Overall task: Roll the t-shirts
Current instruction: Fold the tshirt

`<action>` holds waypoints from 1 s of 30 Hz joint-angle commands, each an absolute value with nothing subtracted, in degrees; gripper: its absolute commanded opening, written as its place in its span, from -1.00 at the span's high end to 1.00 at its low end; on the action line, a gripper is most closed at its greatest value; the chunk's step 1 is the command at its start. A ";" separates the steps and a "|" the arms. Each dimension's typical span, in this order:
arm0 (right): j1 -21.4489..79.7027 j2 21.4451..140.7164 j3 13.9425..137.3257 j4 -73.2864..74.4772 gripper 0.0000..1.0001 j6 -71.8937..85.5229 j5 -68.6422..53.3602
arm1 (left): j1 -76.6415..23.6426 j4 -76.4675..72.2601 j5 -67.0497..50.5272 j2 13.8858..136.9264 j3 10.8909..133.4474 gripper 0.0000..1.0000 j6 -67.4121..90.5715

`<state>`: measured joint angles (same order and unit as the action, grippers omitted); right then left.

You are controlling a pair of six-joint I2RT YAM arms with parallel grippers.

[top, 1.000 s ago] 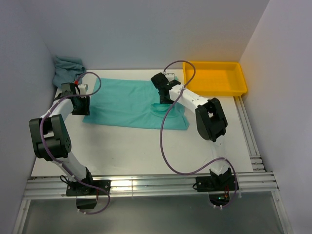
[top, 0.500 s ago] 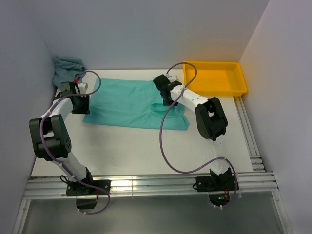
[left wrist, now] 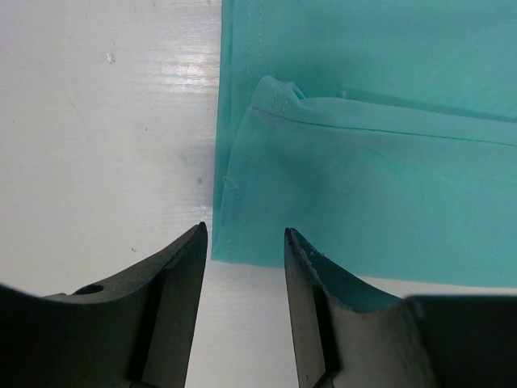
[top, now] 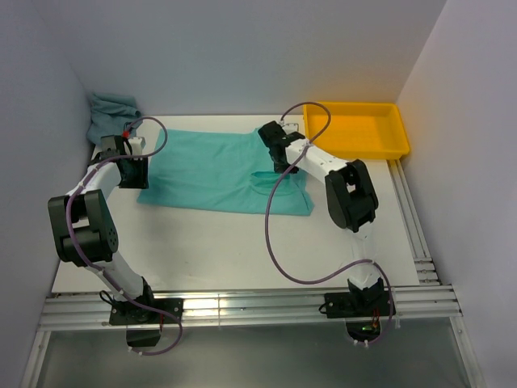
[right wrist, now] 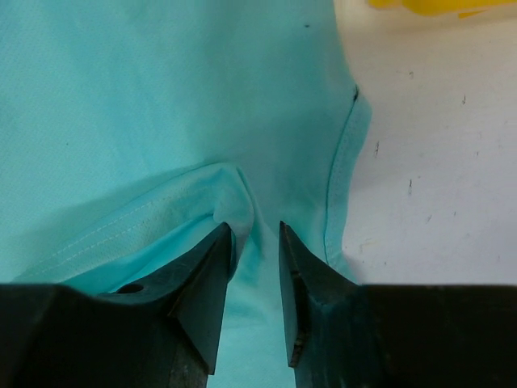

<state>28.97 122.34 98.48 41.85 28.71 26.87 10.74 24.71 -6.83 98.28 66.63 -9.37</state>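
Observation:
The mint-turquoise t-shirt (top: 212, 170) lies flat across the middle of the table. The duller grey-teal t-shirt (top: 110, 114) sits crumpled in the back left corner. My left gripper (top: 133, 174) stands open just off the flat shirt's left edge. In the left wrist view, bare table shows between the fingers (left wrist: 182, 279), and the shirt's corner (left wrist: 242, 202) lies just past their tips. My right gripper (right wrist: 254, 228) is down on the shirt near its collar (top: 267, 176). Its jaws stand narrowly apart with fabric in the gap, and a raised fold (right wrist: 206, 198) lies against the left fingertip.
A yellow plastic tray (top: 396, 133) stands at the back right, close behind the right arm. Walls close in the left, back and right sides. A metal rail runs along the table's near edge.
My right gripper has shifted slightly right over the shirt and its jaws have narrowed. The left gripper stayed in place by the shirt's left edge, still open.

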 commanded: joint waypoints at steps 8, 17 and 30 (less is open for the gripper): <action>27.25 124.63 103.36 41.40 0.10 28.57 25.23 | 10.90 24.43 -8.00 98.61 69.08 0.03 -10.28; 25.23 125.86 104.33 40.26 0.02 28.74 23.38 | 10.81 24.43 -8.00 99.40 69.70 0.02 -10.28; 20.92 119.46 98.89 33.41 -0.32 30.67 20.83 | 10.90 23.38 -8.00 99.32 69.61 -0.18 -10.28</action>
